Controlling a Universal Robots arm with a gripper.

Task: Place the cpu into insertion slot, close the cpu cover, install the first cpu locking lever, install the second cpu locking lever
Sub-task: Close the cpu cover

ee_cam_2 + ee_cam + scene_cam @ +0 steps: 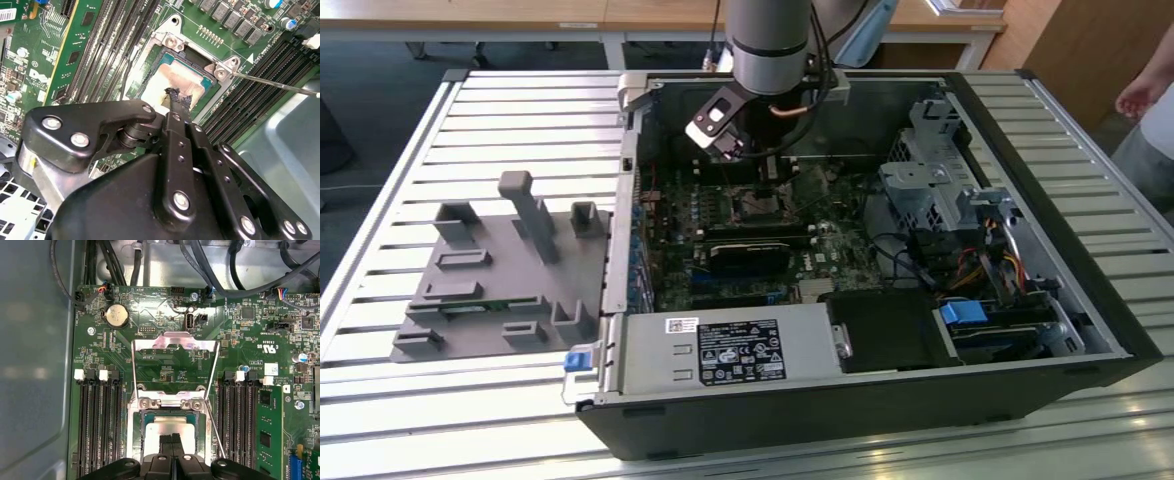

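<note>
First wrist view: my gripper (172, 444) is clenched on nothing, its tips directly over the cpu (159, 429), which lies inside the insertion slot (134, 432) in the lower half of the picture, while the cpu cover (175, 342) stands open. I judge that any sideways drag by my tips could skew the cpu on its contacts, making the cover bind. The thin locking lever (214, 421) just beside the slot could also snag a finger.

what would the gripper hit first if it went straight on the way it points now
The cpu in the insertion slot: the gripper points at its metal top, though the gap is hard to judge.
</note>
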